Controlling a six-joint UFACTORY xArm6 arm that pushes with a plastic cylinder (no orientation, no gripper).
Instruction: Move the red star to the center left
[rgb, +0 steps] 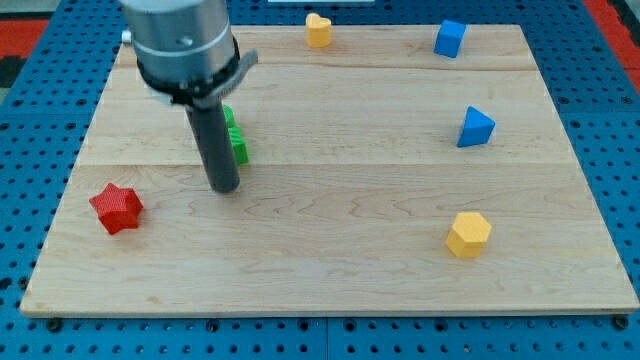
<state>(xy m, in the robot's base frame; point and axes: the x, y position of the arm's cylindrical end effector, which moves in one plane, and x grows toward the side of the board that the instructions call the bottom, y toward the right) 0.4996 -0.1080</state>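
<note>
The red star lies on the wooden board near the view's left edge, below the middle height. My tip stands on the board to the right of the star, apart from it by about a block's width or more. A green block sits just behind the rod, partly hidden by it, so its shape is unclear.
A yellow heart-like block sits at the view's top middle. A blue cube is at the top right, a blue triangular block at the right, and a yellow hexagonal block at the lower right.
</note>
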